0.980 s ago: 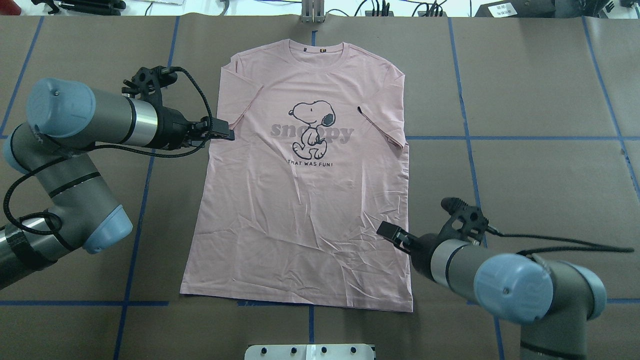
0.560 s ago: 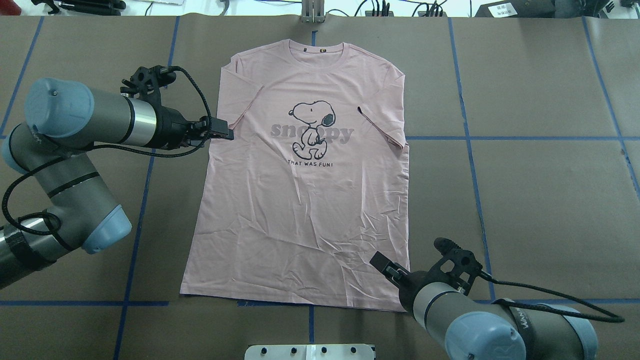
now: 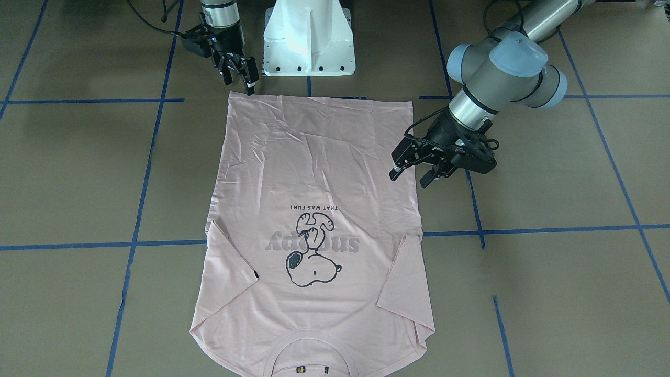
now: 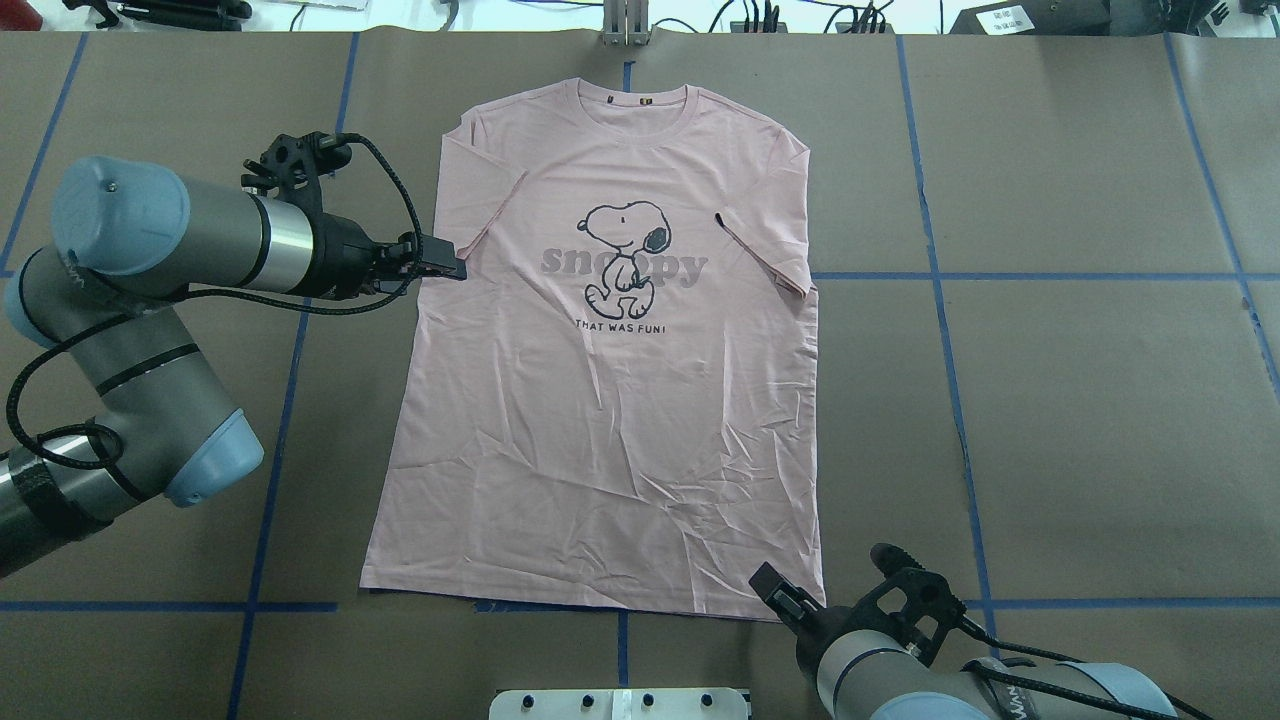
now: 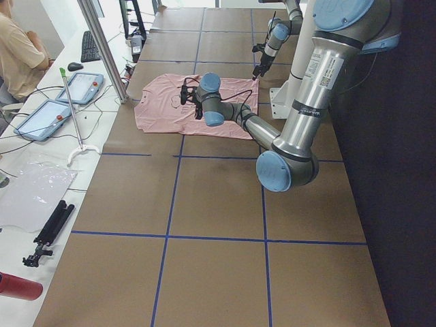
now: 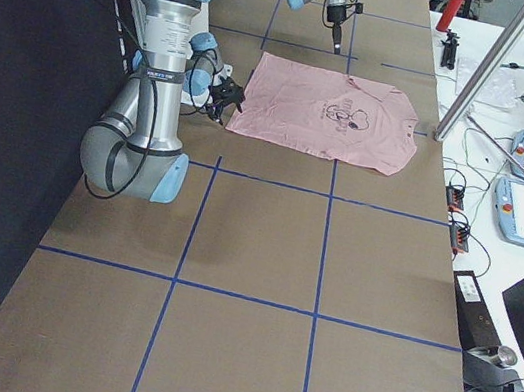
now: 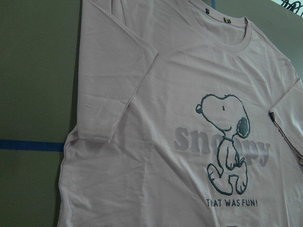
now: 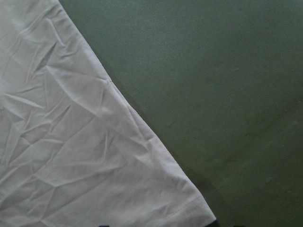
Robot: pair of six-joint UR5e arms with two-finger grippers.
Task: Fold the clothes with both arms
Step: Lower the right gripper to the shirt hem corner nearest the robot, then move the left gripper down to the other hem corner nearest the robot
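Note:
The pale pink T-shirt [image 4: 600, 420] lies flat and face up on the brown table, collar at the far side, both sleeves folded in. Its dog print [image 4: 627, 255] shows clearly. My left gripper [image 4: 445, 268] is open and empty, well above the shirt's left side edge below the sleeve; in the front-facing view [image 3: 409, 177] one finger is over the cloth and one is off it. My right gripper [image 4: 775, 588] is open and empty over the near right hem corner, also seen in the front-facing view [image 3: 238, 84]. The right wrist view shows that hem corner [image 8: 189, 208].
The white pedestal block [image 3: 309, 36] stands at the near table edge, just behind the hem. Blue tape lines [image 4: 940, 300] cross the brown table cover. A side table with tablets [image 5: 82, 85], an upright metal post [image 5: 102, 48] and a seated person [image 5: 17, 54] are beyond the far edge.
My right gripper has moved toward the robot along the shirt's right edge, from mid-side down to the hem corner. The left arm and the shirt have barely moved.

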